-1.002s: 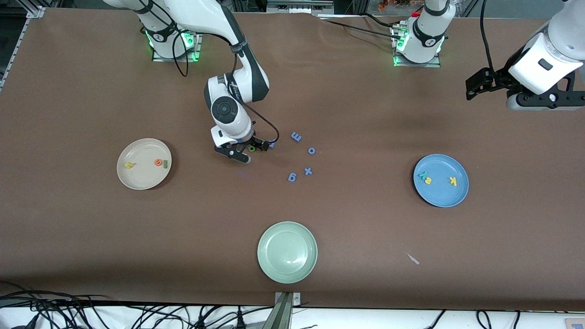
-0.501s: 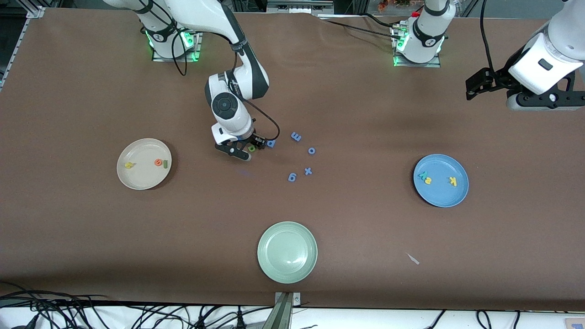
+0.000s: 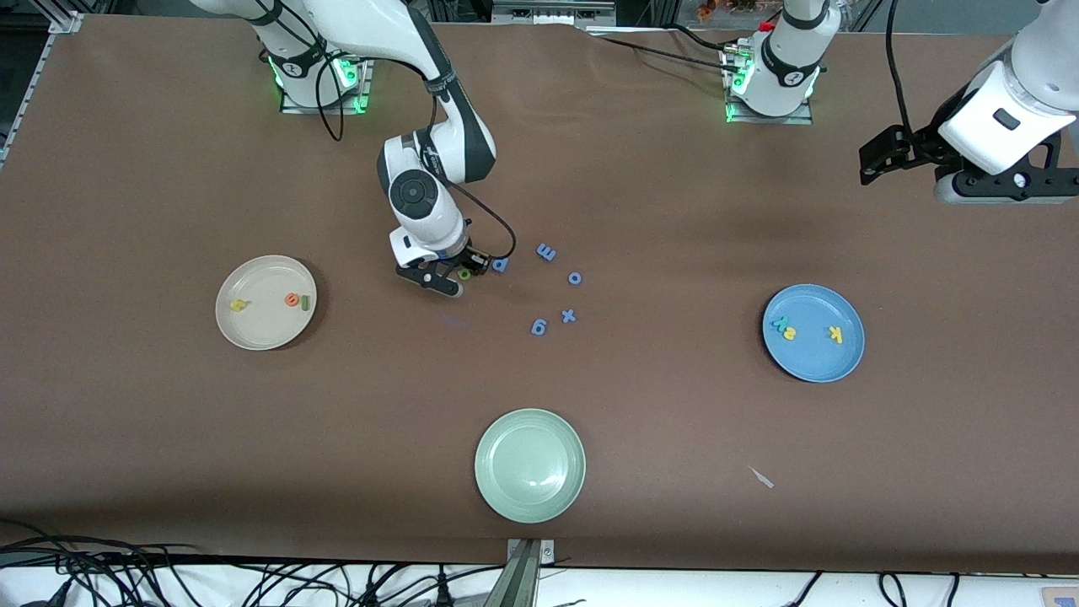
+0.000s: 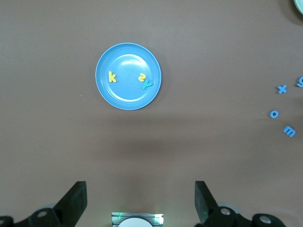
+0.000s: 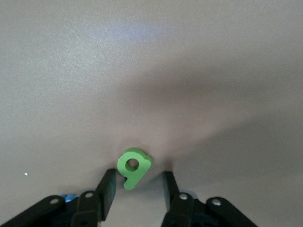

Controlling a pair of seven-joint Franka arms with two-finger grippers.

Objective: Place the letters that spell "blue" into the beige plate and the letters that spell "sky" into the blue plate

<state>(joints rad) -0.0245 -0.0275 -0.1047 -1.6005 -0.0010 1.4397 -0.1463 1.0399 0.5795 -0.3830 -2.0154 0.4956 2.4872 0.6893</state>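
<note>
Here we see the right gripper (image 3: 453, 279) down at the surface (image 3: 641, 185) near its middle, its fingers (image 5: 107, 189) standing on either side of the light green "b" (image 5: 134, 167) with a slim gap at each flank, not yet pinching it. The beige plate (image 3: 253, 333), toward the right arm's end of the surface, holds the yellow "u" (image 3: 238, 305), orange "e" (image 3: 292, 299) and dark green "l" (image 3: 306, 301). The blue plate (image 4: 106, 92), toward the left arm's end, holds the yellow "s" (image 4: 141, 77), teal "y" (image 4: 146, 85) and yellow "k" (image 4: 112, 76). The left gripper (image 4: 141, 203) waits high over the surface's edge nearest the arm bases, fingers (image 4: 75, 201) spread wide. Blue-violet letters (image 3: 546, 252) lie scattered beside the "b".
</note>
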